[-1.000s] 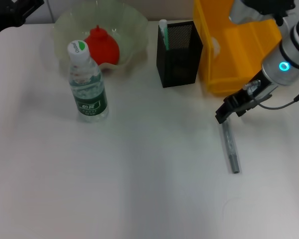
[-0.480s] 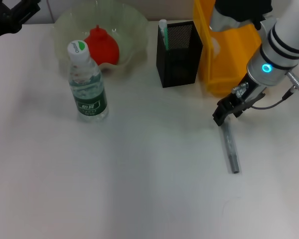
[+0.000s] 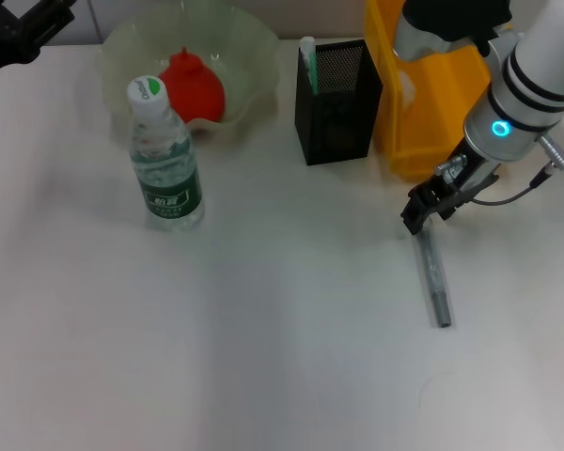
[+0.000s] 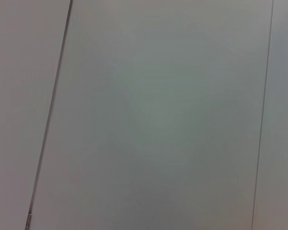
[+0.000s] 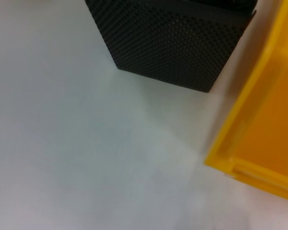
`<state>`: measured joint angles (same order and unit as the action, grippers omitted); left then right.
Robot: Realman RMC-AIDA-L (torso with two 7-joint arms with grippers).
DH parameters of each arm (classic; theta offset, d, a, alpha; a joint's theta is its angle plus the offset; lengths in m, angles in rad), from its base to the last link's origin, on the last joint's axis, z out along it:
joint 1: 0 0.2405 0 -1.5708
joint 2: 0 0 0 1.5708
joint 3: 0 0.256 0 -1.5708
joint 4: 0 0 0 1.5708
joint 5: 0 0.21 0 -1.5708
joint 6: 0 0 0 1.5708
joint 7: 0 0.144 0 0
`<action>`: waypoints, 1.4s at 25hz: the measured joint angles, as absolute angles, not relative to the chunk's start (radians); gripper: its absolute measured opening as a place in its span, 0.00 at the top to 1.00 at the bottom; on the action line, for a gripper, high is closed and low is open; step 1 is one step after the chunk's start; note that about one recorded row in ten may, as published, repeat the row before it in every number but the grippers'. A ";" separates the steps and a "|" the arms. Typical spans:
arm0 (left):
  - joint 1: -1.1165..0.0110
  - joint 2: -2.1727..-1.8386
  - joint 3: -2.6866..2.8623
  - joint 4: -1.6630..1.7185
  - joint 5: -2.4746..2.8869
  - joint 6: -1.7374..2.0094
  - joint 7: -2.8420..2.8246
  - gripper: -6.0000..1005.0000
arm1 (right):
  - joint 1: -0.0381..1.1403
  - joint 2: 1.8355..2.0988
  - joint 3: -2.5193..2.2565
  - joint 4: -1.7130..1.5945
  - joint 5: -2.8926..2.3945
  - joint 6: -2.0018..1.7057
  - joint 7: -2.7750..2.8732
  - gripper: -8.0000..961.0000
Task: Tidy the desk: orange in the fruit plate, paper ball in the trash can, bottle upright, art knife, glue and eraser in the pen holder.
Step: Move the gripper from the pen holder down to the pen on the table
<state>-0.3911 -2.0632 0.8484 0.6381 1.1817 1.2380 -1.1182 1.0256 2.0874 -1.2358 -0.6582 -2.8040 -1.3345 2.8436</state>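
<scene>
The grey art knife [image 3: 435, 279] lies flat on the white table, right of centre. My right gripper [image 3: 421, 209] hovers low at the knife's far end, just in front of the yellow trash can [image 3: 442, 103]. The bottle [image 3: 164, 160] stands upright at the left. Behind it, the orange [image 3: 194, 85] rests in the translucent fruit plate [image 3: 249, 42]. The black mesh pen holder [image 3: 338, 103] [image 5: 177, 43] holds a green-and-white glue stick [image 3: 307, 58]. The eraser and paper ball are out of view. My left gripper [image 3: 23, 26] is parked at the far left corner.
The trash can's yellow wall [image 5: 259, 143] stands close beside the pen holder. A cable [image 3: 522, 193] loops from the right wrist. The left wrist view shows only a plain pale panel with thin seams.
The right arm swung left over the trash can and its gripper shifted slightly left along the knife's far end. The knife, bottle and left arm have stayed put.
</scene>
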 joint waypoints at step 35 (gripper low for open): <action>-0.383 -2.065 0.848 0.641 1.181 1.247 -1.118 0.25 | 1.028 2.088 -1.236 -0.618 -2.794 -1.291 2.837 0.75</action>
<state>-0.3835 -2.0648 0.8483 0.6408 1.1812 1.2466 -1.1183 1.0278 2.0877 -1.2364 -0.6179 -2.7937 -1.2912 2.8371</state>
